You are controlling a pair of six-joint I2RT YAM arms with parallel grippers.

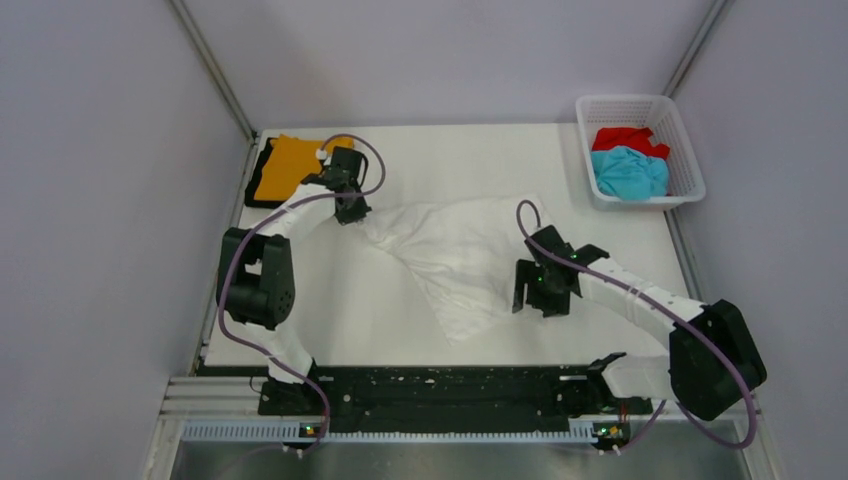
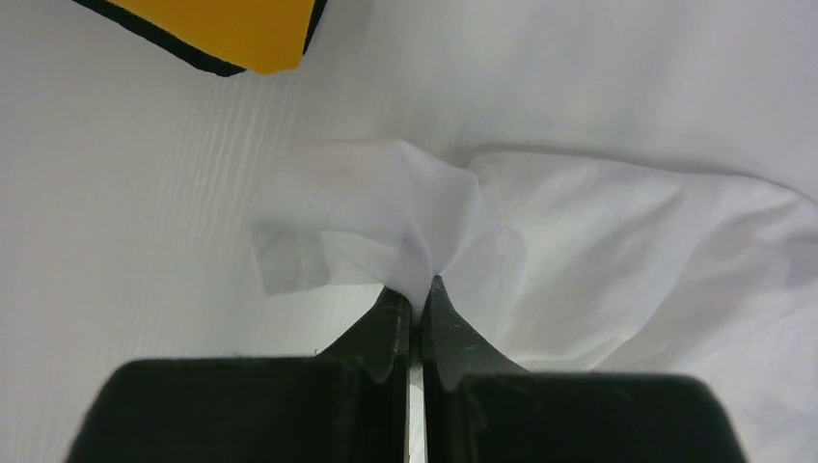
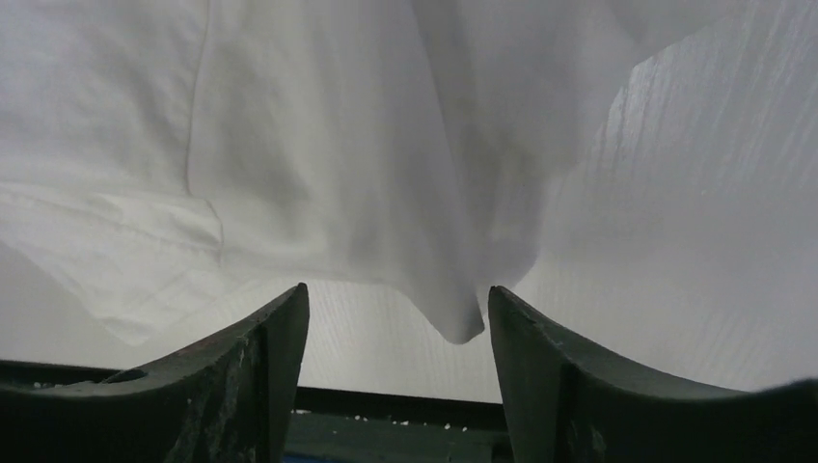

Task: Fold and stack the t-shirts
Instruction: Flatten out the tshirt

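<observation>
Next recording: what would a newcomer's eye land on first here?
The big white t-shirt lies rumpled mid-table, its far-left corner pinched in the shut left claw, while the right claw stands open at its near-right edge. Then the colours: an orange t-shirt folded at the far-left corner, a red t-shirt and a teal t-shirt heaped in the white basket at far right.

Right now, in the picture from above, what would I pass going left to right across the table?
Orange t-shirt → left gripper → white t-shirt → right gripper → white basket.
</observation>
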